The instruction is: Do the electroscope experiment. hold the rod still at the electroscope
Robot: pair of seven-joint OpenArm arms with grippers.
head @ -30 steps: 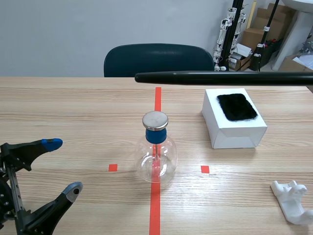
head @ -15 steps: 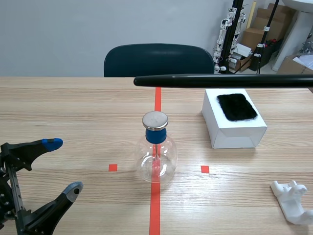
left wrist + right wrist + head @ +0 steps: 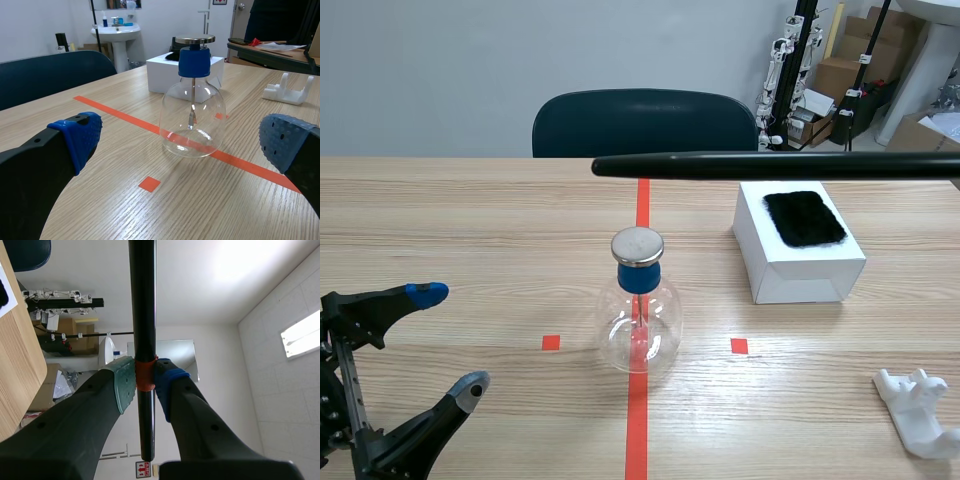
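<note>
Item one: round clear glass flask [image 3: 640, 318] on my counter [image 3: 470, 220], with a blue stopper [image 3: 638, 277], a flat metal disc [image 3: 637, 245] on top and a thin metal stem [image 3: 192, 97] hanging inside.
Item two: smooth black rod [image 3: 770, 165], level, higher than the disc and clear of it, clamped at its orange band [image 3: 145, 372] by my right end effector [image 3: 145, 382].
Item three: left end effector [image 3: 448, 338], gaping wide, low near the flask.
Item four: white box [image 3: 798, 270] carrying a black furry pad [image 3: 804, 218].
</note>
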